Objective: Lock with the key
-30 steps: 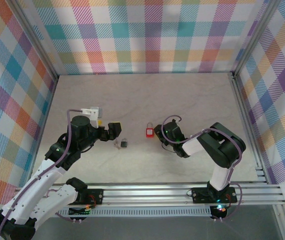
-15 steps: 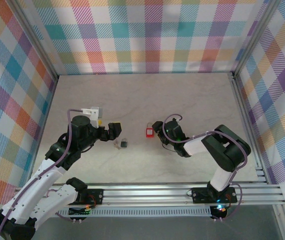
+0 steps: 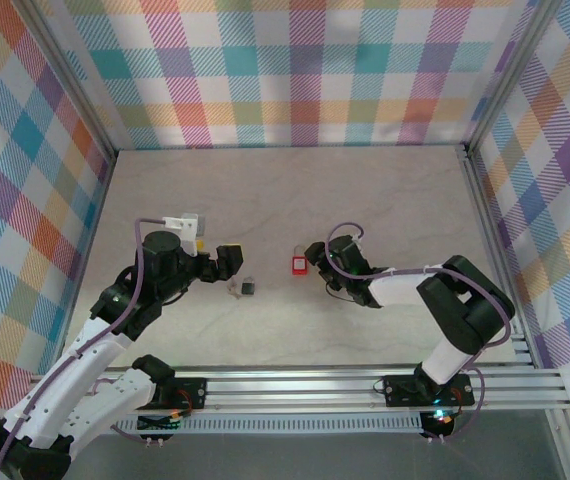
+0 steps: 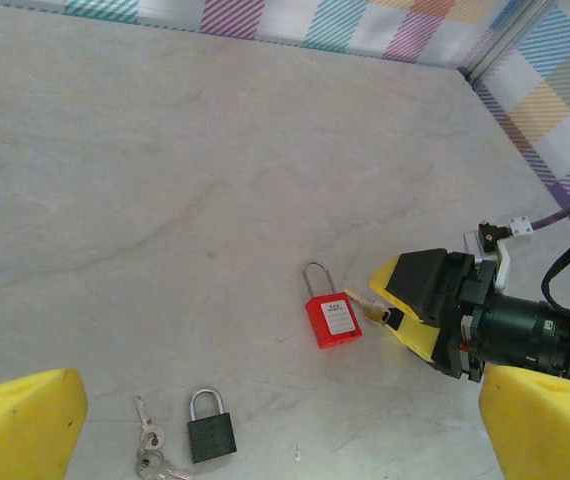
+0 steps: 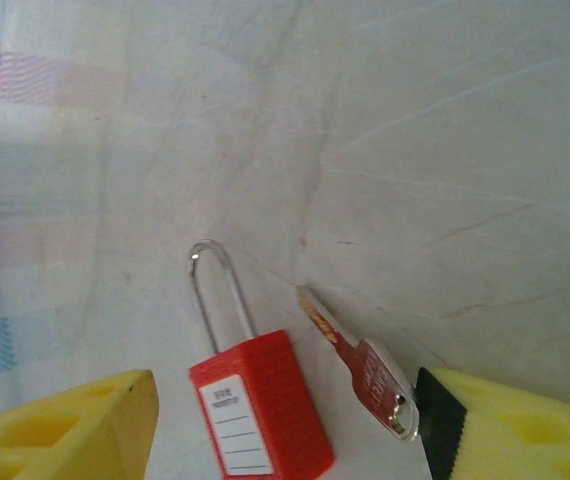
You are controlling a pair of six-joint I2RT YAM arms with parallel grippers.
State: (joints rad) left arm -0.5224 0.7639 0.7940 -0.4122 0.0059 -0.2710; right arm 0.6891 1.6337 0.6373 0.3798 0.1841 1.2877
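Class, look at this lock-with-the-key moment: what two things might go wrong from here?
The small metal key lies flat beside the red plastic padlock, between the fingers of the open right tool; a grasp may pinch it crooked or nudge the loose padlock away. A black padlock with a key bunch lies nearby, so the wrong lock might be picked.

One red padlock (image 4: 331, 318), one black padlock (image 4: 211, 438), one loose key (image 5: 360, 365) and one small bunch of keys (image 4: 148, 455).
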